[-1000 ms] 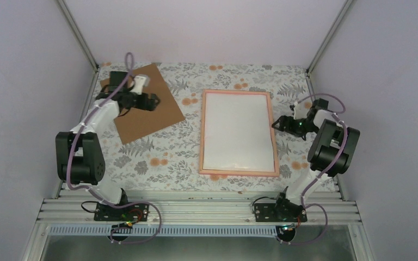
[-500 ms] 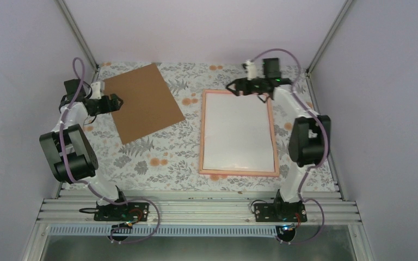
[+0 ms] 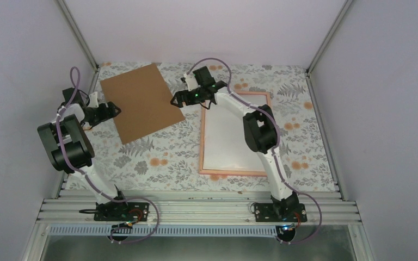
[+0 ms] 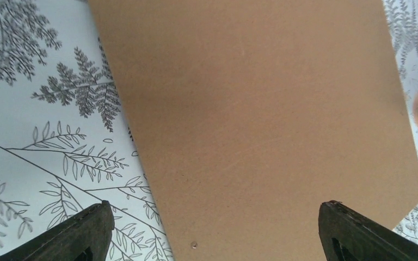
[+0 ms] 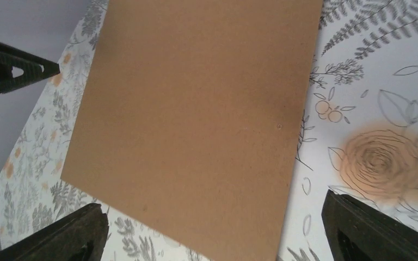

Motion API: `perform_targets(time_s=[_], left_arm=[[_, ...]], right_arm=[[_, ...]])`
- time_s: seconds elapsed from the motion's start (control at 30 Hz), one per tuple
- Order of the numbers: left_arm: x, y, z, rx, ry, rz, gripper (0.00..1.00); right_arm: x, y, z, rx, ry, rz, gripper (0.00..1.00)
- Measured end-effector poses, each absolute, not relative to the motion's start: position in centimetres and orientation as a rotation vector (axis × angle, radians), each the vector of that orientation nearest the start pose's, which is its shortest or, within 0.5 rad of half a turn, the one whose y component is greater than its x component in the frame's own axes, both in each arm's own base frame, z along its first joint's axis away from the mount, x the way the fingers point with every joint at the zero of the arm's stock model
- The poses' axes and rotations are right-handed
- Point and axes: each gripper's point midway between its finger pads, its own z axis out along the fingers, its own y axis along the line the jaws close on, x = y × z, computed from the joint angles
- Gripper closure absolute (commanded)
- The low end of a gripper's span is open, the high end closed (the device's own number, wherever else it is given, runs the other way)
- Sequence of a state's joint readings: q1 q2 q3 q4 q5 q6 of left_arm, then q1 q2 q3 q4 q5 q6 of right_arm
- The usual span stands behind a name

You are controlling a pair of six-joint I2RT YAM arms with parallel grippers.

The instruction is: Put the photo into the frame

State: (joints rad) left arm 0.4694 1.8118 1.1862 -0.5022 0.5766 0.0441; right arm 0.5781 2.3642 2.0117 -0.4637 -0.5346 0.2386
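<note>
A floral cloth [image 3: 158,157] covers the table, with pale walls on three sides. At the far left the left gripper [image 3: 115,110] hangs low at the cardboard's [image 3: 141,100] left edge, jaws wide apart and holding nothing. The right gripper [image 3: 175,101] sits just off the sheet's right edge, reached across from its own side and equally agape. Further right lies the pink frame [image 3: 201,141] with a white sheet [image 3: 226,141] inside. It may be the photo face down, but no sunset side shows, so I cannot tell. The step looks like fetching the backing. The next move needs one finger slipped under a thin flat edge — awkward, and easy to just shove the sheet instead.
</note>
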Motion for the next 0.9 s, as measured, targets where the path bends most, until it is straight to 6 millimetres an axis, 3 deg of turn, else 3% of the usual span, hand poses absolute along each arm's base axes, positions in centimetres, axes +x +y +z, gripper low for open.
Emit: perform_targets(time_s=[0.13,0.3,0.47,0.67,0.9], left_arm=[[40.6,10.2,6.0,-0.393,2.529,-0.601,0.08],[40.3,10.1,4.2,-0.412,2.562,-0.629,0.10],[40.3,9.7,3.9,-0.384,2.553,-0.660,0.16],[40.5,8.2,3.7,-0.301,2.528,-0.717,0.19],[40.2,7.2,3.5,-0.200,2.474,-0.734,0.23]], right_arm=[[46.4,42.3,8.4,-0.649,2.436,1.013,0.03],[46.0,42.7,4.9,-0.608,2.517,1.003,0.03],[45.9,43.3,4.9,-0.585,2.517,1.043,0.05],[44.8,44.4,5.2,-0.559,2.508,1.221,0.06],[44.5,43.1,5.9,-0.458,2.522,1.426,0.07]])
